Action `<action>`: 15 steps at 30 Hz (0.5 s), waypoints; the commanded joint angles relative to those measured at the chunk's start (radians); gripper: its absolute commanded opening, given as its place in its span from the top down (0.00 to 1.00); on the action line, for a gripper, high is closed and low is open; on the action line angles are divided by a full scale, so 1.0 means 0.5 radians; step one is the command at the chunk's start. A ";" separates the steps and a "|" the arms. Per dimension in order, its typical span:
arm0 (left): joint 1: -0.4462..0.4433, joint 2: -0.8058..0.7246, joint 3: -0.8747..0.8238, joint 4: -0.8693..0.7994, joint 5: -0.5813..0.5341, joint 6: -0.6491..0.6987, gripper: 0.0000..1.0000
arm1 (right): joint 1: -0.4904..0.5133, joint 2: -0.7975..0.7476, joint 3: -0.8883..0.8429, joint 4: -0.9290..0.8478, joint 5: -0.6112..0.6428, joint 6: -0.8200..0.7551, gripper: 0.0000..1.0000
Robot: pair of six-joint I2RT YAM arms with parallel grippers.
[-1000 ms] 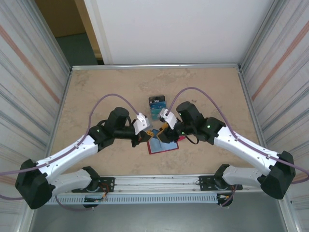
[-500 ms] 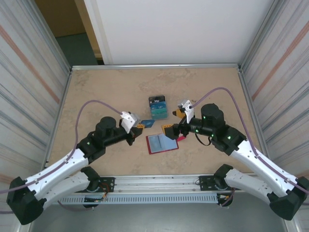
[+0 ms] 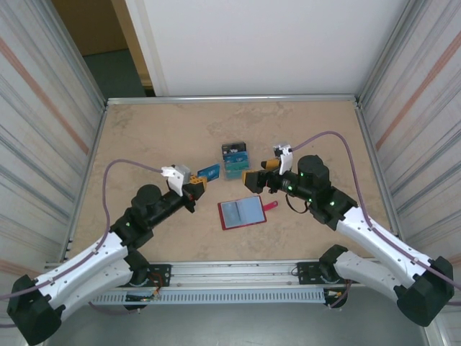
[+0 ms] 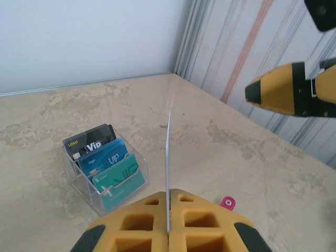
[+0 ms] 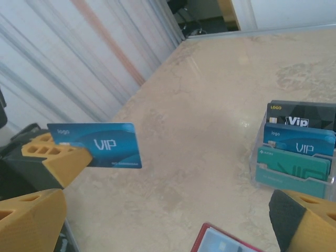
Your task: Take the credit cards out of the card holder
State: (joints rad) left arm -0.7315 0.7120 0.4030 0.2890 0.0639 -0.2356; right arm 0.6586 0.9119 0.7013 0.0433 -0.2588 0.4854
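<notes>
"VIP", "logo" on credit cards (image 5: 97,145)

A pale marbled bench (image 3: 158,137) sits between ribbed metal walls (image 3: 43,130), a white panel (image 3: 259,43) behind. A clear plastic box (image 4: 79,184) stands near its middle; a metal rail (image 3: 238,270) runs along the near edge.

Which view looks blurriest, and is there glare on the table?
Right wrist view is softest: the right claw blurs at the bottom corners, and a pale sheen sits on the table. Left wrist view is crisper on the clear card stand. Top view: evenly lit.
</notes>
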 commanded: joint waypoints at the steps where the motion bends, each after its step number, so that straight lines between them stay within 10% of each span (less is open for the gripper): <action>1: 0.031 -0.041 -0.061 0.211 -0.028 -0.169 1.00 | -0.029 0.007 -0.066 0.284 -0.051 0.150 0.01; 15: 0.118 0.029 -0.064 0.556 0.427 -0.501 1.00 | -0.014 0.309 -0.177 1.073 -0.728 0.299 0.02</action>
State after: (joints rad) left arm -0.6804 0.7136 0.3660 0.4759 0.1890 -0.4282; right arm 0.6476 1.0359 0.6170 0.4156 -0.4820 0.6052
